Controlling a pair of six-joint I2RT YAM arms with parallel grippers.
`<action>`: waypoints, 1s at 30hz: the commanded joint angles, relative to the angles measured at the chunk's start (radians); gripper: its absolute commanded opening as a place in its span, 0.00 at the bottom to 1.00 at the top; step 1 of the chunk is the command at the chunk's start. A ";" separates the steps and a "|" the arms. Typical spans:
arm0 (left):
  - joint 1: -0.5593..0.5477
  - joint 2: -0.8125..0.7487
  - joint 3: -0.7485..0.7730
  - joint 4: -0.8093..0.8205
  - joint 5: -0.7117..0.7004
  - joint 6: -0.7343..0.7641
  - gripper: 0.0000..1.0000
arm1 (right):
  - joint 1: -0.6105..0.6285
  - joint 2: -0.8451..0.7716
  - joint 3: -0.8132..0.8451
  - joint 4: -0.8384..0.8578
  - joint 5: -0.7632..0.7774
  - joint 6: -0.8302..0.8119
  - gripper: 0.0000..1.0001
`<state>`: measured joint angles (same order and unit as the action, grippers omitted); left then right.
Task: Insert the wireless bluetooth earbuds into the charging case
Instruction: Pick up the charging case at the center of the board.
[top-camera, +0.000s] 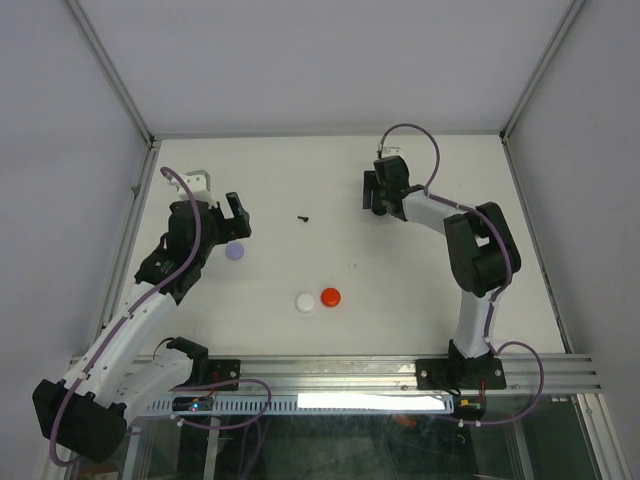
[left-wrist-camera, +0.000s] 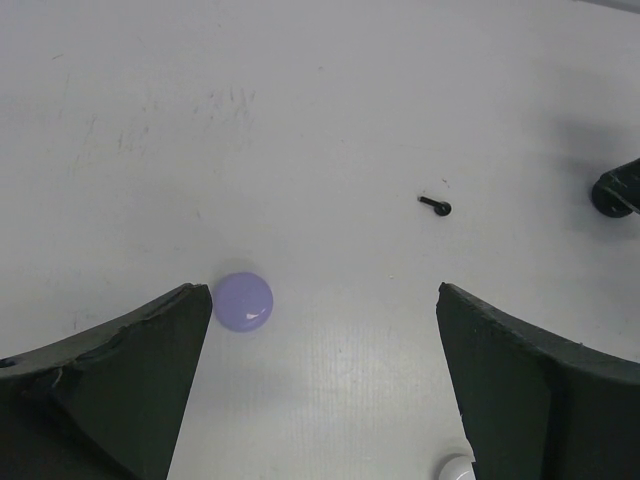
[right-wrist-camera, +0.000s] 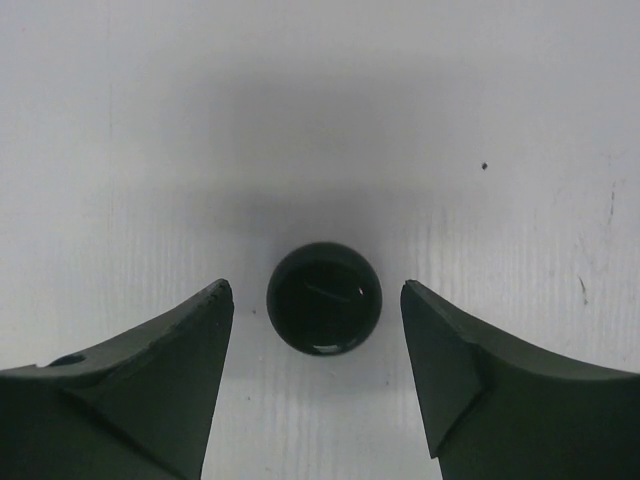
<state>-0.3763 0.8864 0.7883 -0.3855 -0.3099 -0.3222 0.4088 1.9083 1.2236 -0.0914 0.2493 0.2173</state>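
Note:
A tiny black stemmed earbud (top-camera: 303, 217) lies on the white table, also in the left wrist view (left-wrist-camera: 436, 206). A round lavender case (top-camera: 235, 252) lies just below my left gripper (top-camera: 228, 222); in the left wrist view it (left-wrist-camera: 244, 301) sits beside the left fingertip. My left gripper (left-wrist-camera: 322, 295) is open and empty. My right gripper (top-camera: 377, 195) is open; a round black case (right-wrist-camera: 324, 298) lies between its spread fingertips (right-wrist-camera: 222, 295), touching neither. The lavender, red and white earbuds are out of view.
A white round case (top-camera: 305, 301) and a red round case (top-camera: 330, 297) lie side by side at the table's near middle. The white one peeks in at the bottom of the left wrist view (left-wrist-camera: 455, 468). Enclosure walls ring the table.

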 joint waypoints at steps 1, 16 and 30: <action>0.025 0.008 0.008 0.027 0.066 -0.013 0.99 | 0.001 0.055 0.095 -0.011 -0.012 -0.016 0.71; 0.057 0.016 0.002 0.053 0.189 -0.024 0.99 | -0.005 0.143 0.167 -0.115 0.035 -0.001 0.57; 0.046 0.016 -0.050 0.179 0.515 -0.251 0.99 | 0.047 -0.047 0.032 -0.104 -0.079 0.057 0.50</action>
<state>-0.3264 0.9123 0.7609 -0.2985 0.0822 -0.4706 0.4210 1.9854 1.2987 -0.2142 0.2184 0.2329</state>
